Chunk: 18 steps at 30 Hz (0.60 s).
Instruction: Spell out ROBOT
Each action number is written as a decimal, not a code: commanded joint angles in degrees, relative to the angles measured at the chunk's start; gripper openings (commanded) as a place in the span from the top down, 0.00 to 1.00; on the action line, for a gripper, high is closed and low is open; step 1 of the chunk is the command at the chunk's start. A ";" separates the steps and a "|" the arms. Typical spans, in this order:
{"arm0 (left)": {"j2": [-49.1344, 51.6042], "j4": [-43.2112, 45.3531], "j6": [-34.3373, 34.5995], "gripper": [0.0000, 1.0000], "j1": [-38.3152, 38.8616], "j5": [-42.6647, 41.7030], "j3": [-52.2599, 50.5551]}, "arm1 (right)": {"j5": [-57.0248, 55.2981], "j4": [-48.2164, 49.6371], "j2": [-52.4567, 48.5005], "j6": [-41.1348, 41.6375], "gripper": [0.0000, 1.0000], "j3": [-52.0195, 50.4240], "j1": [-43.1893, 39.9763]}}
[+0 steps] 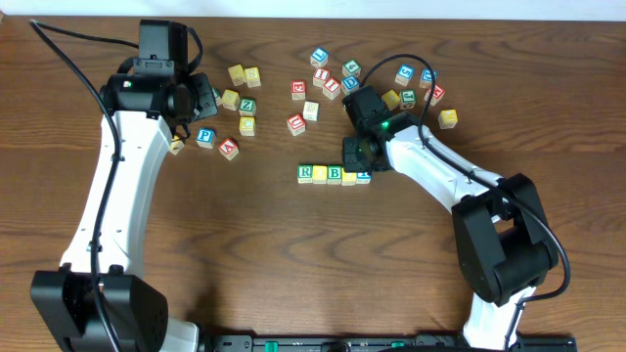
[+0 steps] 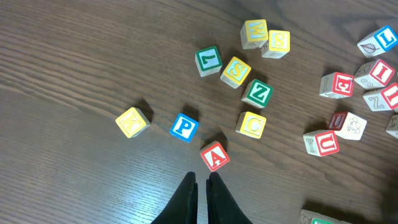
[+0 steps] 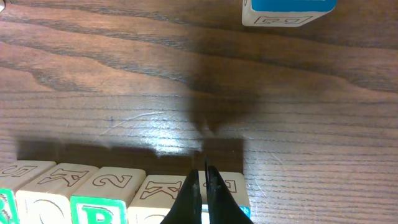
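Where the dark wood table point(image 1: 293, 274) fills the overhead view, the left arm point(image 1: 122, 186) runs up its left side and the right arm point(image 1: 430, 166) angles in from the lower right toward the centre. Left gripper point(image 2: 202, 180): fingers pressed together, nothing between them, tips high above the table and not touching the red A cube point(image 2: 214, 155). Right gripper point(image 3: 203, 173): fingers also pinched together and empty, tips over the right end of the row point(image 1: 328, 174); contact with a cube cannot be told. The row lies at table centre, five cubes side by side and touching, reading left to right in the overhead view: green-bordered R cube point(image 1: 305, 173), first yellow-topped cube point(image 1: 320, 174), green-bordered B cube point(image 1: 335, 174), second yellow-topped cube point(image 1: 349, 177), blue-bordered cube point(image 1: 364, 177). That last cube is partly hidden under the right gripper, so its letter is unreadable. The letters on the yellow tops are too small to read. Loose cubes are scattered across the far half of the table, well apart from the row. Near the left gripper: blue P cube point(image 2: 184, 127), a plain-looking yellow cube point(image 2: 132, 121), yellow C cube point(image 2: 252, 124), green Z cube point(image 2: 257, 93), red A cube point(image 2: 323, 143). In the right wrist view one blue-topped cube point(image 3: 289, 9) sits alone beyond the row.
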<state>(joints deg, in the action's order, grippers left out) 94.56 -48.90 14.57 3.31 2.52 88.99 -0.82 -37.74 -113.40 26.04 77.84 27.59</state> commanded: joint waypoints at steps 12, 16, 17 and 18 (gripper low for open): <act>-0.46 -0.09 -0.39 0.92 -0.02 0.55 0.70 | 0.35 -0.70 -0.17 -0.83 0.99 0.55 -0.76; -0.46 -0.09 -0.39 0.92 -0.02 0.55 0.70 | 0.37 -0.81 -0.17 -0.83 0.99 0.55 -0.76; -0.46 -0.09 -0.37 0.92 -0.02 0.55 0.70 | 0.37 -0.81 -0.17 -0.83 0.99 0.55 -0.76; -0.46 -0.09 -0.37 0.92 -0.02 0.55 0.70 | 0.39 -0.81 -0.17 -0.83 0.99 0.57 -0.76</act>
<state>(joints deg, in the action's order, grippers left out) 94.56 -48.90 14.57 3.31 2.52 88.99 -0.82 -38.33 -113.40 26.04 77.84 27.59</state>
